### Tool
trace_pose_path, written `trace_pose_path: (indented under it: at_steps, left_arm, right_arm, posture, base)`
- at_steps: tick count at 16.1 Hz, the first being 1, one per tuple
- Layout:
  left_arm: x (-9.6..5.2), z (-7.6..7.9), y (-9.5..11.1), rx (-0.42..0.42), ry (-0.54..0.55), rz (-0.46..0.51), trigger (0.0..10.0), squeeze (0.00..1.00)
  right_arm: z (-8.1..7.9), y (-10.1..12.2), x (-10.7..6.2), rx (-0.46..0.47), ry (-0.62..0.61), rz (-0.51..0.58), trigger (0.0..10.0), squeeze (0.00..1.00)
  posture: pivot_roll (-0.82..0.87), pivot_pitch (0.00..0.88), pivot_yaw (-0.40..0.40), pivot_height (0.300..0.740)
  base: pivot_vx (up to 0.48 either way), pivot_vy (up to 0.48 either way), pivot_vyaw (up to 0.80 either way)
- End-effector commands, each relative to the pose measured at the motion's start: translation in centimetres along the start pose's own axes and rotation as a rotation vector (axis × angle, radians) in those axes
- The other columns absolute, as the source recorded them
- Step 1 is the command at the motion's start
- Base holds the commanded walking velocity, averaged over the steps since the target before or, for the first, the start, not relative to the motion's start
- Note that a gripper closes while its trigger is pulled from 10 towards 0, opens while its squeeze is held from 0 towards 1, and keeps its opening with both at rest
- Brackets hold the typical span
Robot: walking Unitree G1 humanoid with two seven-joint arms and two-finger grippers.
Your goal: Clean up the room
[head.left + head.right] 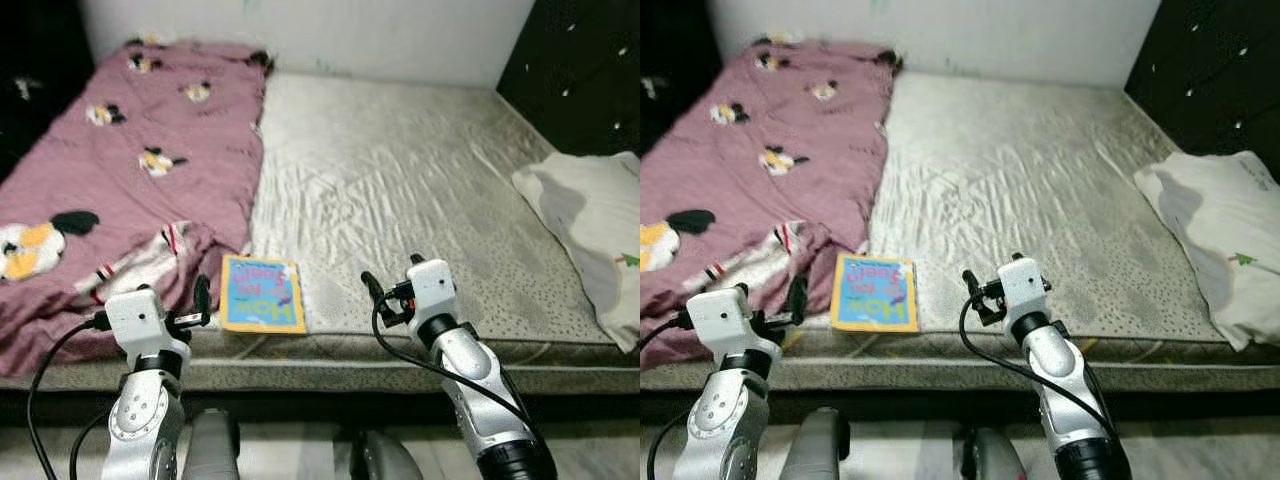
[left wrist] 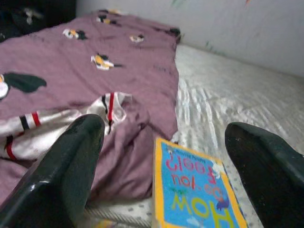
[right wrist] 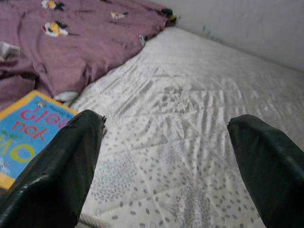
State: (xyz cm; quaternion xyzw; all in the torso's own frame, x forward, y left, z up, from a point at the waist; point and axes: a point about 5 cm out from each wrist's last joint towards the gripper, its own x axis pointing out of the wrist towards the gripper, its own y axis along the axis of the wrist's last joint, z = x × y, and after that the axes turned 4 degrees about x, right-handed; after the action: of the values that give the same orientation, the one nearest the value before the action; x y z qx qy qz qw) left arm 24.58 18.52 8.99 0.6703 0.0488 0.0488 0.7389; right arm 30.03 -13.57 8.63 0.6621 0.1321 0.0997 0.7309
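- Both the left end effector [image 2: 161,156] and the right end effector [image 3: 166,156] hover, fingers apart, at the bed [image 1: 400,170] edge.
- A blue book [image 1: 262,294] lies between them, nearer the left, just beside the purple blanket [image 1: 150,150].
- A pillow [image 1: 600,230], cut off, lies beyond the right.

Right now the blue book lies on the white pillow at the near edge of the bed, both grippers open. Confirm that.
Not on the pillow: the left eye view shows the blue book flat on the bare mattress, beside the purple blanket. The rest holds.
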Motion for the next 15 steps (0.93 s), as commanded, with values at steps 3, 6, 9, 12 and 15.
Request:
trace_pose_path:
  at_steps: [3,6,9,12,15]
  left_arm:
    - [-0.1,0.4,0.2,0.006,-0.027,-0.013,10.0,0.0]
    - [0.6,0.7,0.5,0.015,-0.05,-0.009,10.0,0.0]
    - [0.5,0.9,0.5,0.014,-0.055,-0.011,10.0,0.0]
    - [-0.1,0.9,0.4,0.011,-0.044,-0.021,10.0,0.0]
    - [-0.4,0.3,0.7,0.01,0.0,-0.012,10.0,0.0]
  right_arm:
    - [-0.3,-0.1,-0.5,0.031,-0.006,-0.011,10.0,0.0]
    - [-0.6,-0.1,-0.5,0.051,-0.02,-0.014,10.0,0.0]
    - [-0.9,-0.1,-0.6,0.06,-0.01,-0.012,10.0,0.0]
    - [-1.2,-0.2,-0.4,0.064,0.001,-0.021,10.0,0.0]
    - [-1.8,-0.2,0.1,0.063,0.037,-0.031,10.0,0.0]
  posture:
    - [0.02,0.093,-0.072,0.632]
    - [0.01,0.088,-0.051,0.632]
    - [0.02,0.092,-0.053,0.632]
    - [0.04,0.102,-0.064,0.632]
    - [0.08,0.112,-0.096,0.632]
  base:
    - [0.0,0.0,0.0]
    - [0.0,0.0,-0.33]
    - [0.0,0.0,-0.19]
    - [0.0,0.0,0.0]
    - [0.0,0.0,0.0]
